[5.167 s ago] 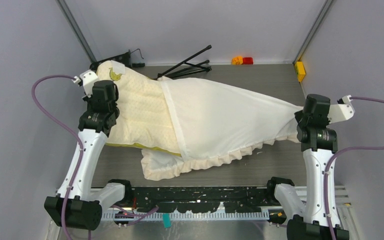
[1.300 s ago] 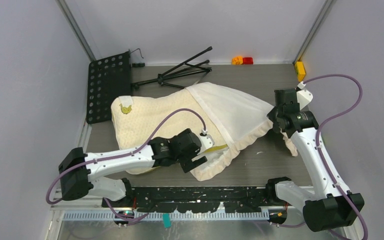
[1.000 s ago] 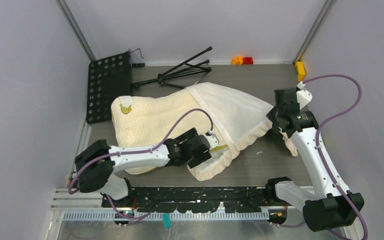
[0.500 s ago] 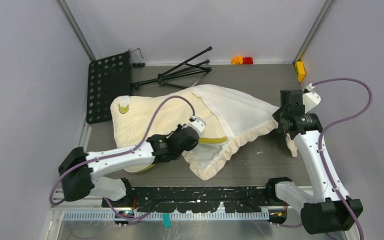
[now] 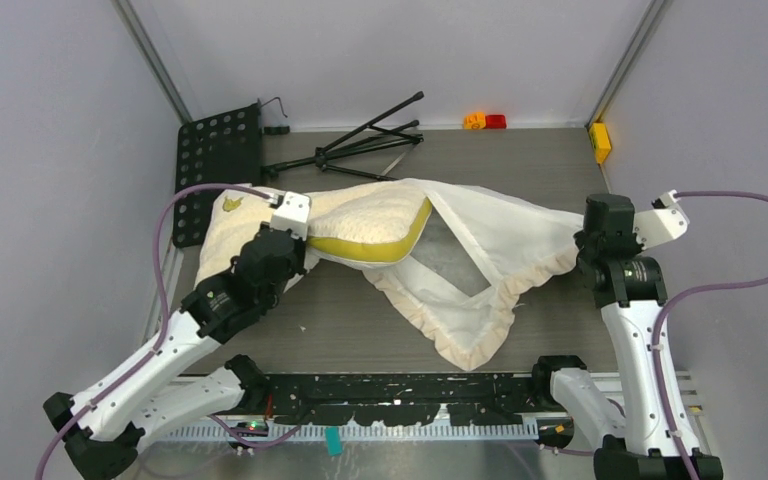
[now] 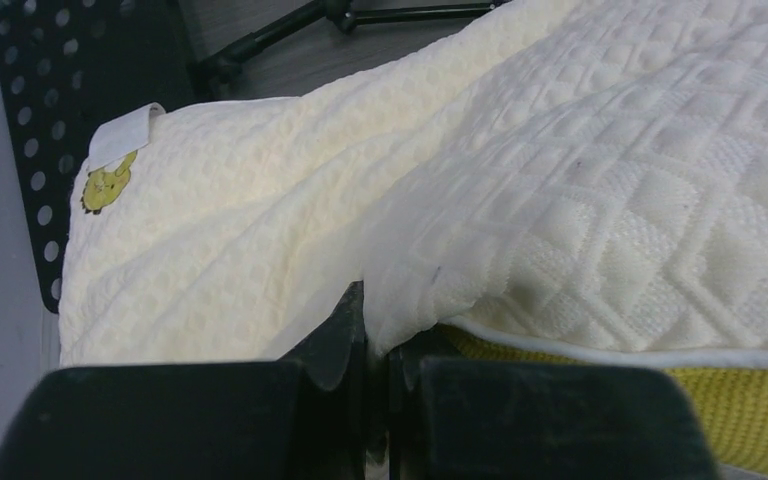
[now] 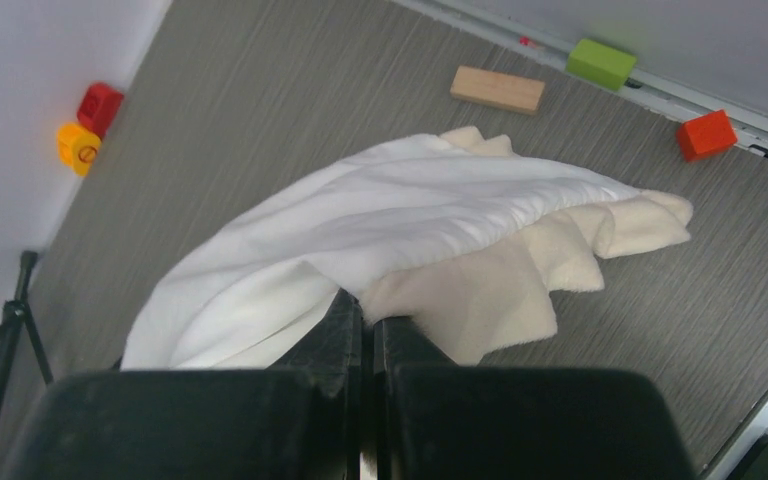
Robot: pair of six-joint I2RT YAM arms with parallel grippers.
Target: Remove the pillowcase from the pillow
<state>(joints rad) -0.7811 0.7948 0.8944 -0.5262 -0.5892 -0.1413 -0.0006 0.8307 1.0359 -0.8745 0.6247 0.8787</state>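
Observation:
The pillow (image 5: 355, 222), pale yellow and quilted with a yellow-green edge seam (image 5: 375, 246), lies left of centre, tilted so its seam faces me. My left gripper (image 5: 298, 252) is shut on its near edge; in the left wrist view the jaws (image 6: 375, 325) pinch quilted fabric, and the olive tag (image 6: 105, 187) shows at the far corner. The off-white pillowcase (image 5: 505, 232) with its ruffled border (image 5: 470, 335) is stretched to the right, its mouth gaping around the pillow's right end. My right gripper (image 5: 582, 258) is shut on its right corner, as the right wrist view (image 7: 368, 310) shows.
A black perforated plate (image 5: 215, 170) and a folded black tripod (image 5: 365, 140) lie at the back left. Red and orange blocks (image 5: 485, 121) sit at the back wall, a yellow block (image 5: 600, 142) at the right wall. Wooden (image 7: 497, 89), green (image 7: 600, 62) and red (image 7: 705, 135) blocks lie beyond the cloth.
My left gripper has pulled the pillow left and up, turning its yellow-green seam into view. My right gripper has moved right with the pillowcase, and more of the pillow has slid out.

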